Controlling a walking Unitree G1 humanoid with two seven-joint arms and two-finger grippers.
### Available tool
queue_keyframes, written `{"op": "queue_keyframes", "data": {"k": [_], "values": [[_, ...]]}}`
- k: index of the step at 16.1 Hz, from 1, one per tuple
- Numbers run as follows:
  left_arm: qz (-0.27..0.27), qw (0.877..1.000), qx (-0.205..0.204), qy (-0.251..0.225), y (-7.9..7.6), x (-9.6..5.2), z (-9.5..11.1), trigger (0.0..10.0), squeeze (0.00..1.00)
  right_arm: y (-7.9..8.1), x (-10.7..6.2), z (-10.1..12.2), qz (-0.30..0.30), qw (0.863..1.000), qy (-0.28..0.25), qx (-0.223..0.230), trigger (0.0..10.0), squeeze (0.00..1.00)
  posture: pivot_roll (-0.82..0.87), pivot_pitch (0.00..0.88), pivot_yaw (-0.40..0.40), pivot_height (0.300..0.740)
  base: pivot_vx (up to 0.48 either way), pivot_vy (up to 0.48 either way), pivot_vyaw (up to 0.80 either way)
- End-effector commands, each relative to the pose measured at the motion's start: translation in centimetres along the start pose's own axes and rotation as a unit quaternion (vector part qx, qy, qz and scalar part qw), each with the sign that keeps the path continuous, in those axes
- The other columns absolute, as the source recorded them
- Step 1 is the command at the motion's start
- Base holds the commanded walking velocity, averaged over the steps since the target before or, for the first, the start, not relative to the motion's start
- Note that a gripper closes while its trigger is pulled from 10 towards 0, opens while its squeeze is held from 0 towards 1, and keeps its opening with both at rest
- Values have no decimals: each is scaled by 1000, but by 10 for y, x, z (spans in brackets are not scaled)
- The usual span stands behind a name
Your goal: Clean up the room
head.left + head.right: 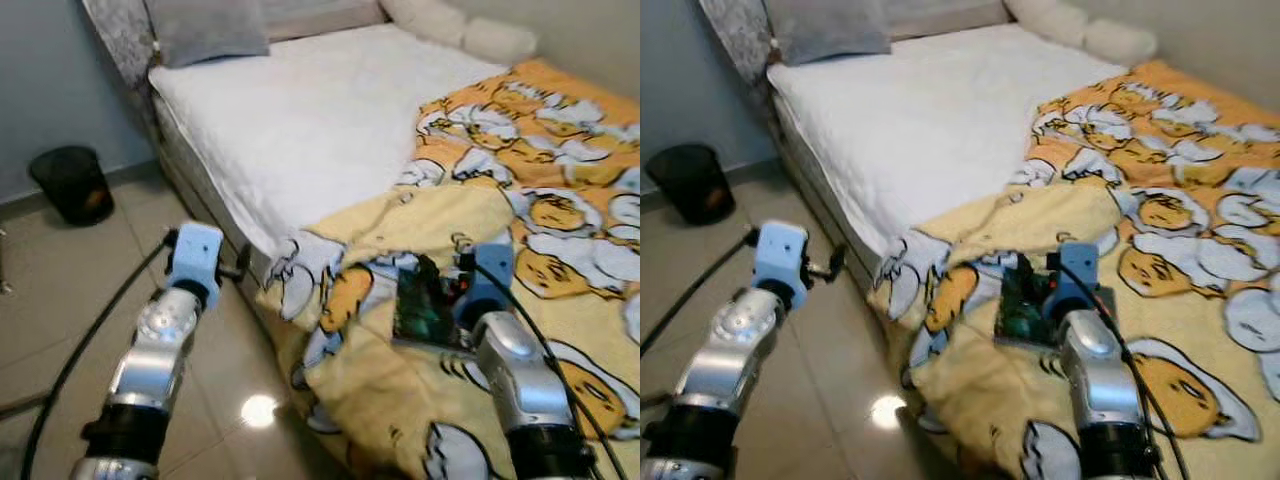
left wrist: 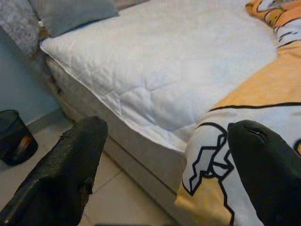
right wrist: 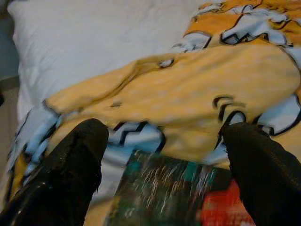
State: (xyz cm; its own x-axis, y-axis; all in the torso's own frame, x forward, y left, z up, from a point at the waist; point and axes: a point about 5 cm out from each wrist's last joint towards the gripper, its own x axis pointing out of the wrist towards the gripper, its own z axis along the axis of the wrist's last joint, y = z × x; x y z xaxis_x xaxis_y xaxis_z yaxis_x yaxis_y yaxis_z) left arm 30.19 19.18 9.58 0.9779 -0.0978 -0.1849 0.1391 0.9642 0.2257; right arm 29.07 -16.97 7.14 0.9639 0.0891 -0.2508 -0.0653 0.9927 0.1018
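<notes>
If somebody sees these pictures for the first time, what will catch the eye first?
Probably the yellow cartoon blanket, lying crumpled over the right side of the bed and hanging off its near corner, beside the bare white mattress. Next, the right gripper, open just above a dark green book lying on the blanket. The left gripper is open near the bed's edge, and a black bin stands by the wall.

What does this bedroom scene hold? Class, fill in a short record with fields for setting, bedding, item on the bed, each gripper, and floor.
setting: bed with white mattress
bedding: yellow cartoon blanket, rumpled, hanging over the bed's edge
item on bed: dark green book lying on the blanket
right gripper: jaws open, over the book
left gripper: jaws open, beside the bed's edge
floor: black bin
</notes>
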Motion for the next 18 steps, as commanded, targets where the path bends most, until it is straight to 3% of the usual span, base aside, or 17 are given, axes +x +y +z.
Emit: {"op": "queue_keyframes", "data": {"k": [1, 11, 12, 13, 14, 15, 18], "values": [[-7, 1000, 6, 1, 2, -1, 0, 10000, 1000, 5, 1, 3, 11, 1000, -1, 3, 10000, 0, -29, 0, -13, 740, 0, 0, 0], [-97, 995, 34, 13, -15, -7, -7, 10000, 1000, 5, 1, -3, 10, 1000, 23, 14, 10000, 0, -26, 0, -14, 740, 0, 0, 0], [-110, 993, 35, 12, -17, -8, -7, 10000, 1000, 1, 1, -6, 3, 999, 40, 31, 10000, 451, -26, 0, -14, 740, 0, 0, 0], [-139, 990, 37, 7, -19, -12, -7, 10000, 1000, -7, -1, -14, -5, 994, 79, 79, 10000, 1000, -25, 0, -20, 740, 0, 0, 0], [-158, 987, 39, 4, -20, -14, -6, 10000, 1000, -12, -3, -20, 1, 988, 106, 114, 10000, 1000, -22, 0, -25, 740, 0, 0, 0], [-197, 979, 53, -2, -21, -20, -4, 10000, 1000, -21, -12, -27, 54, 975, 131, 173, 10000, 1000, -22, 0, -28, 740, 0, 0, 0], [-258, 965, 36, -15, -22, -28, 1, 10000, 1000, -56, -29, -30, 69, 960, 133, 236, 10000, 1000, -23, 0, -32, 740, 0, 0, 0]]}}
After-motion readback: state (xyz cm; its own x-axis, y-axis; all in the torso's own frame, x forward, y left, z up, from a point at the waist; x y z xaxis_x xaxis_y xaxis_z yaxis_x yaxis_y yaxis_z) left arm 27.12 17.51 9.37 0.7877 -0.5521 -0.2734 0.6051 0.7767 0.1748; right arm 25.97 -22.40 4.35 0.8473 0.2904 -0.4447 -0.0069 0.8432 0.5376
